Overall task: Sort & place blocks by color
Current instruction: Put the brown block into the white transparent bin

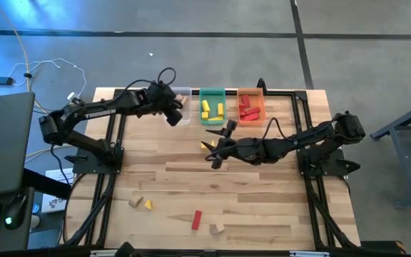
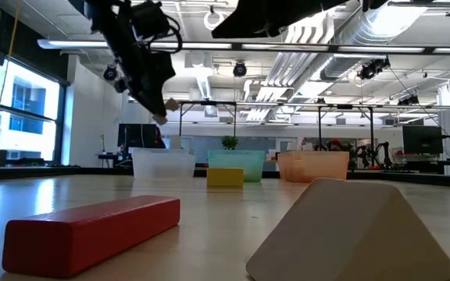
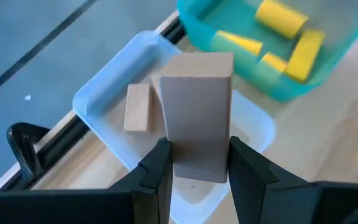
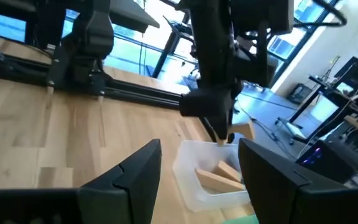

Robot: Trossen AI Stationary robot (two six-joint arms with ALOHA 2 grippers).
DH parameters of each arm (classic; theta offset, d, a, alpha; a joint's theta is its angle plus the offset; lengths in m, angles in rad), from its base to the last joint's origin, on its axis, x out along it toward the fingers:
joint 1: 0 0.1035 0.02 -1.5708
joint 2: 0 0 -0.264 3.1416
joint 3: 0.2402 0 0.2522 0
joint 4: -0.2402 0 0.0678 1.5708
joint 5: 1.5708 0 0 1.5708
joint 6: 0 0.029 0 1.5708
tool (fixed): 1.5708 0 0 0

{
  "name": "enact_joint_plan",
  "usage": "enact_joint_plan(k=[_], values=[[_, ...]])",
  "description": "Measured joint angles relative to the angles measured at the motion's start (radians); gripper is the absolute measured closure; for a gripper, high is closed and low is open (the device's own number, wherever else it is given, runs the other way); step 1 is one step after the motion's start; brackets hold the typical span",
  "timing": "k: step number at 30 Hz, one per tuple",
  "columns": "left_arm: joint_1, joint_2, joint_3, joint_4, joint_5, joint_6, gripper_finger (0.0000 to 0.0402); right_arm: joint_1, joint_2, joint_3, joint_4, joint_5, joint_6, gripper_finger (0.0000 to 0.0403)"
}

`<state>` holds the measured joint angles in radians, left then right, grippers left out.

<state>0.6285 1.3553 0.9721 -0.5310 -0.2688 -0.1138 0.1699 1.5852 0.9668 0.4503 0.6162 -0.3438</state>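
One plain tan wooden block point(image 3: 197, 115), pinched in the left gripper point(image 3: 197, 163) fingers above the clear plastic bin point(image 3: 98, 93) at the tabletop's far edge, could tip past the rim if released off-centre, while the right gripper point(image 1: 218, 148) hangs mid-tabletop, fingers spread, empty.

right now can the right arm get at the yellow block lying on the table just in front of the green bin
Probably yes. The right gripper hangs open high above the yellow block, with nothing lying between them. The left gripper is off over the clear bin, shut on a tan block, so it isn't in the way.
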Motion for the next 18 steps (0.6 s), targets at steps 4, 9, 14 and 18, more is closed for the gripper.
enact_joint_plan(k=[4,9,14,18], values=[[0.041,0.057,0.000,0.017,0.003,0.014,0.0307,-0.004,0.000,0.000,-0.012,-0.004,0.033,0.0203],[0.080,0.120,-0.001,0.046,0.004,0.039,0.0304,-0.014,0.000,0.000,-0.065,-0.008,0.103,0.0203],[0.103,0.162,-0.001,0.049,0.039,0.039,0.0286,-0.028,0.000,0.000,-0.111,-0.037,0.165,0.0203],[0.111,0.177,-0.001,0.049,0.108,0.029,0.0266,-0.033,0.000,0.000,-0.121,-0.043,0.190,0.0203]])
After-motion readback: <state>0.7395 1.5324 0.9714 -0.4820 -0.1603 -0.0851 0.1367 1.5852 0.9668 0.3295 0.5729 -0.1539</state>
